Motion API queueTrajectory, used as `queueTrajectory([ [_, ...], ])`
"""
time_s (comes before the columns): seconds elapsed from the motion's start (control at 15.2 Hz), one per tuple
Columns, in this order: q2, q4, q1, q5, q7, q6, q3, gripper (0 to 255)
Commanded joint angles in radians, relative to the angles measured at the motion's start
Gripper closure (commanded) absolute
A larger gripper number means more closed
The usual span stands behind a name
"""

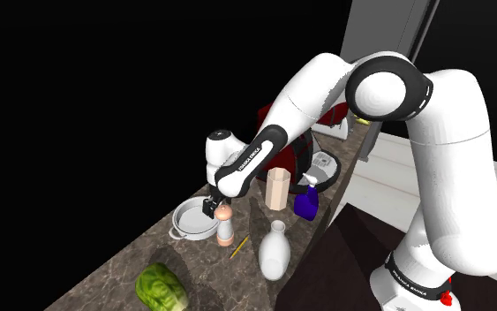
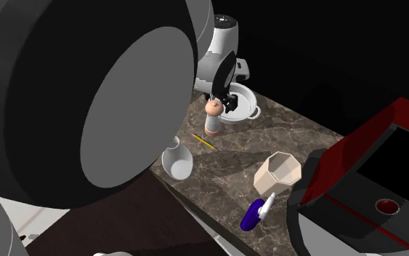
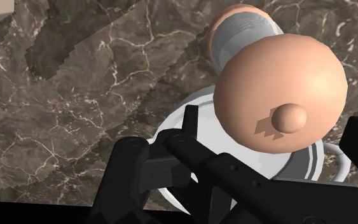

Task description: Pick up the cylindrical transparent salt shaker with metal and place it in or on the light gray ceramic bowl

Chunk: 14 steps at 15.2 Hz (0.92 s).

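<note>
two fingers of the claw stood apart over the shaker, one on each side of its rounded peach cap, and held nothing. in the wrist view a gap showed between the cap and one finger, while the other sat close to the cap's edge. the shaker stood upright on the counter, just beside the bowl, so the grasp was not yet made.

the main risk, as i judged it, lay in that uneven spacing. if the fingers shut from there, the nearer one would likely reach the cap first and push a tall, narrow thing sideways before the other caught it. it could then tip against the bowl's rim or fall toward the pencil and the vase. a grip taken high on the smooth dome could also squeeze it out downward, so a lower hold on the straight grey body looked safer. with the bowl so near, a low carry might clip its rim, and a shaker set upright in a shallow curved bowl might topple on release.
</note>
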<state>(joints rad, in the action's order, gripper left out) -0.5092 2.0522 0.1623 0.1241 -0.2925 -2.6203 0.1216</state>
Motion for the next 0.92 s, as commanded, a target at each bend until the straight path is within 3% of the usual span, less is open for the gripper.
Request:
queueTrajectory([
  [0.0,0.0,0.0,0.0,0.0,0.0,0.0,0.0,255],
  [0.86,0.044,0.005,-0.006,-0.01,0.007,0.039,0.008,255],
])
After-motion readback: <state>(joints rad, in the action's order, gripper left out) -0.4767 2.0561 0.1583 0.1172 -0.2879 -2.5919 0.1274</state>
